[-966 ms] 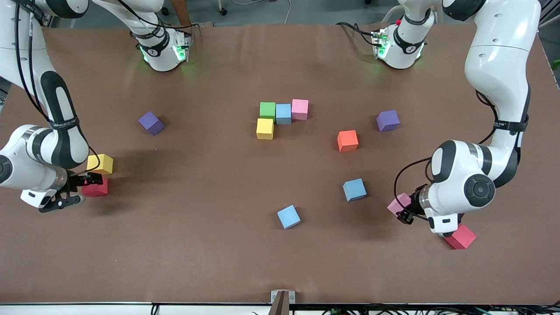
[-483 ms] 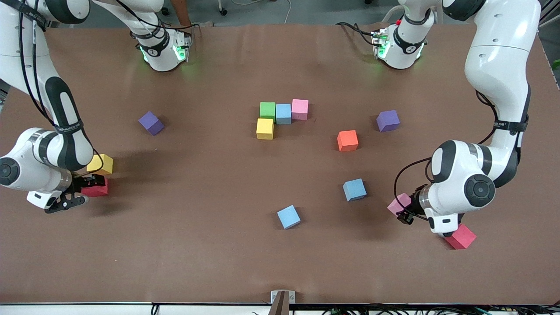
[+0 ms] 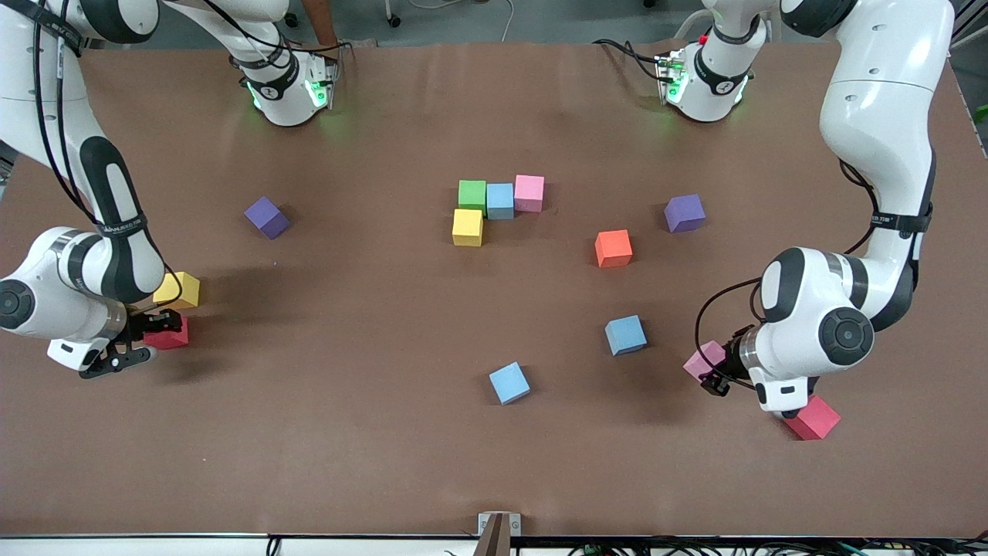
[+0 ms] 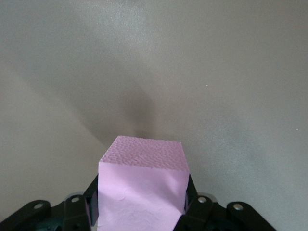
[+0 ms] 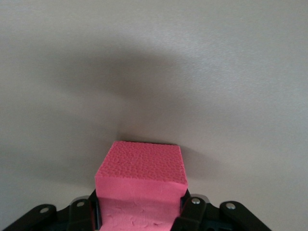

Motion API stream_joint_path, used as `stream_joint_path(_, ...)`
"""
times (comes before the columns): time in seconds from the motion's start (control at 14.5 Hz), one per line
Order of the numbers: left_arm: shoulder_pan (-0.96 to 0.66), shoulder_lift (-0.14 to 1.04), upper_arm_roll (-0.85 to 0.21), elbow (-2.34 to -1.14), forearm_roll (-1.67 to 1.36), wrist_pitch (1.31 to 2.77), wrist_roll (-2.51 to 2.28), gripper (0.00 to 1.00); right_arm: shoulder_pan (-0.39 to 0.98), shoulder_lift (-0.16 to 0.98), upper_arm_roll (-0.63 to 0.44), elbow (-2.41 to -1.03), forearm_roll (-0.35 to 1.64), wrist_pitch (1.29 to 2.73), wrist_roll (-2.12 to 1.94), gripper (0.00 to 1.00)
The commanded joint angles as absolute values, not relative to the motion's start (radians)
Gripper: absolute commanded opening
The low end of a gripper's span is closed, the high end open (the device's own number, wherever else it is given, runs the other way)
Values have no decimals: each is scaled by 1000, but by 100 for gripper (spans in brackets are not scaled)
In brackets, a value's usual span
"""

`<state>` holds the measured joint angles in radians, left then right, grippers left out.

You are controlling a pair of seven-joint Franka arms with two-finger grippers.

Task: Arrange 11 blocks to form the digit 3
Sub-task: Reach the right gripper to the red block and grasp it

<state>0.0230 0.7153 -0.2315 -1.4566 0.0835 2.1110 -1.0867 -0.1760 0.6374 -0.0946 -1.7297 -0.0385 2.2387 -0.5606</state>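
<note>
On brown table point(image 3: 386, 463); scattered blocks point(image 3: 499, 200)

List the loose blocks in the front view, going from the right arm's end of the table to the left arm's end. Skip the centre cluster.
red block in the right gripper → yellow block → purple block → blue block → orange block → blue block → purple block → pink block in the left gripper → red block.

Robot lab: two arms bolted to brown table point(image 3: 386, 463).

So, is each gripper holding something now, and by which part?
Left gripper: small matte pink cube, clamped by two opposite side faces. Right gripper: small matte red cube, also by two opposite side faces.
</note>
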Motion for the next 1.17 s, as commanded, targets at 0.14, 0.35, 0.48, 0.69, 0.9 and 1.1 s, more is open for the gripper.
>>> stream_joint_path(0.14, 20, 713, -230, -1456, 72, 2118, -1097, 30, -83, 594, -77, -1648, 84, 2056, -490, 39)
stream_joint_path(0.35, 20, 713, -230, -1456, 63, 2118, -1124, 30, 68, 571, -77, -1643, 86, 2056, -430, 39)
stream_joint_path(0.48, 20, 713, -230, -1456, 58, 2118, -1163, 30, 173, 557, -77, -1643, 87, 2060, -265, 39)
stream_joint_path(0.69, 20, 713, -230, -1454, 57, 2118, -1236, 30, 315, 552, -77, -1643, 87, 2065, -80, 39)
stream_joint_path(0.9, 20, 713, -230, -1454, 57, 2118, -1269, 30, 441, 549, -77, -1651, 148, 2062, 120, 39)
stream_joint_path(1.1, 20, 713, -230, -1454, 57, 2118, -1270, 30, 561, 552, -78, -1654, 240, 2095, 227, 39)
